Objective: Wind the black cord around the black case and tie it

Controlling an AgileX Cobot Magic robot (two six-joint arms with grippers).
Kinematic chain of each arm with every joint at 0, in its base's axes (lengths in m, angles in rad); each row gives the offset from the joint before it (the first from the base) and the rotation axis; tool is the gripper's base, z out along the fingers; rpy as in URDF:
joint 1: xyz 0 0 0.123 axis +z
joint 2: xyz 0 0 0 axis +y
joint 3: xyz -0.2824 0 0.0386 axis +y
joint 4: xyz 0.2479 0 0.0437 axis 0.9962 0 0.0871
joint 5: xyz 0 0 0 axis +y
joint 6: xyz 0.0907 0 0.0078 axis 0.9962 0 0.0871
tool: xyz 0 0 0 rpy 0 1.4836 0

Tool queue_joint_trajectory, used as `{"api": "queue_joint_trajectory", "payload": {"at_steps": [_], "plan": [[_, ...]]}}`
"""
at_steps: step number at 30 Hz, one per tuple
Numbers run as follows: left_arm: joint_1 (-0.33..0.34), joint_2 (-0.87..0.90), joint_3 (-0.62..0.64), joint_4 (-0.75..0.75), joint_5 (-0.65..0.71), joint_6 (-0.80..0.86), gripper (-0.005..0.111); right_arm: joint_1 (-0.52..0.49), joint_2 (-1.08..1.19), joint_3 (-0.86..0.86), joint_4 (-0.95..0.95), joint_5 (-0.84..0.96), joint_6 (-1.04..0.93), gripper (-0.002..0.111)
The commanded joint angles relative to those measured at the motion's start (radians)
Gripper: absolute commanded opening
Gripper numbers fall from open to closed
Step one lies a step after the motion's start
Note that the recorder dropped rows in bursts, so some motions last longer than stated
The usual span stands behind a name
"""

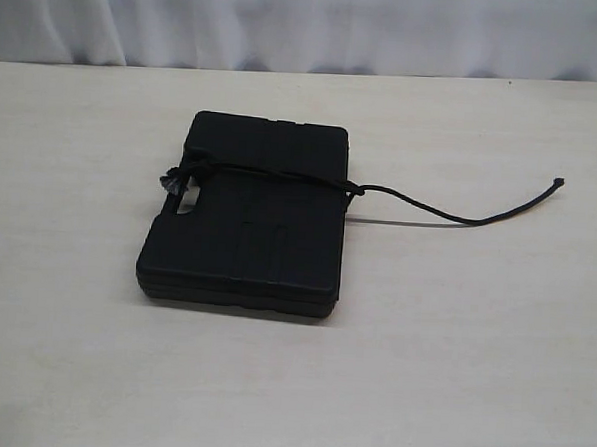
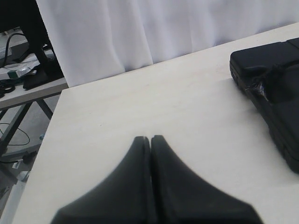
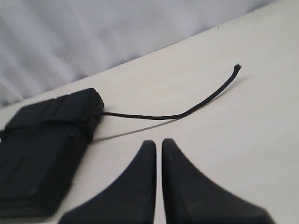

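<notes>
The black case (image 1: 247, 241) lies flat mid-table. The black cord (image 1: 271, 175) crosses its top near the far end. A frayed knot (image 1: 170, 184) sits by the handle cutout on the left edge, and another knot sits at the right edge. The loose tail (image 1: 429, 208) trails right over the table. No gripper appears in the exterior view. My left gripper (image 2: 150, 138) is shut on nothing and hangs over bare table, apart from the case (image 2: 285, 116). My right gripper (image 3: 159, 142) is shut but for a thin slit and holds nothing. It is short of the cord's tail (image 3: 187, 113) and beside the case (image 3: 42, 140).
The pale table (image 1: 71, 352) runs to a white curtain (image 1: 289, 23) at the back. In the left wrist view the table's side edge (image 2: 51, 121) drops off, with a cluttered bench (image 2: 23, 70) and cables beyond it.
</notes>
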State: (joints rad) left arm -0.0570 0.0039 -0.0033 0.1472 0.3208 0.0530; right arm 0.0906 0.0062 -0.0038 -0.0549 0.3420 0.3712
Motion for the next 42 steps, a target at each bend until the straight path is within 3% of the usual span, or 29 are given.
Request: {"api": "queue_joint_trajectory", "payload": {"at_steps": [1,6,13,42], "plan": [[0.004,-0.004,0.003,-0.009,-0.004,-0.005,0.000,-0.007,-0.006,0.004,0.000,0.003,-0.342,0.004],[0.004,-0.004,0.003,-0.009,-0.004,-0.005,0.000,-0.007,-0.006,0.004,0.010,0.005,-0.572,0.004],[0.004,-0.004,0.003,-0.009,-0.004,-0.005,0.000,-0.007,-0.006,0.004,0.017,0.007,-0.479,0.004],[0.004,-0.004,0.003,-0.002,-0.008,-0.005,0.000,-0.007,-0.006,0.004,0.036,0.005,-0.426,0.004]]}}
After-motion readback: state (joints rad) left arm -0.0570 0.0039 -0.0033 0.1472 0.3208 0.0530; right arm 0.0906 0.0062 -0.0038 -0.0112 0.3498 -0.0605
